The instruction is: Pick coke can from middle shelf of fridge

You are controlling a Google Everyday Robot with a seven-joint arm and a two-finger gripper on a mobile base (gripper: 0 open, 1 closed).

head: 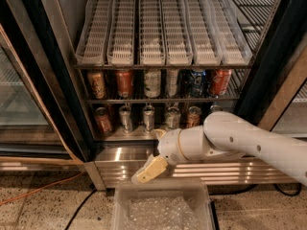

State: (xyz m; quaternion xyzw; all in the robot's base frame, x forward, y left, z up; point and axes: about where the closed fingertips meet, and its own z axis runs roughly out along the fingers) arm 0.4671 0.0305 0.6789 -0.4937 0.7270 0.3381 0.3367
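While gripper (149, 169) hangs low before fridge (120, 155), jaws unclear, coke can (124, 83) on middle shelf (158, 100)

I have the fridge (115, 166) straight ahead. Inside it, the rack of plastic lanes (153, 28) sits highest, with the middle shelf (163, 100) directly beneath it. A lower row of cans (148, 118) stands on the floor below that. The coke can (124, 84) stands on the middle shelf, second from the left (six cans share that row, as far as I can count). My gripper (149, 169) hangs outside, in front of the fridge's base. It is below and slightly right of the coke can, just above the back rim of a bin (158, 186) on the ground. The arm (249, 140) reaches in from the right.
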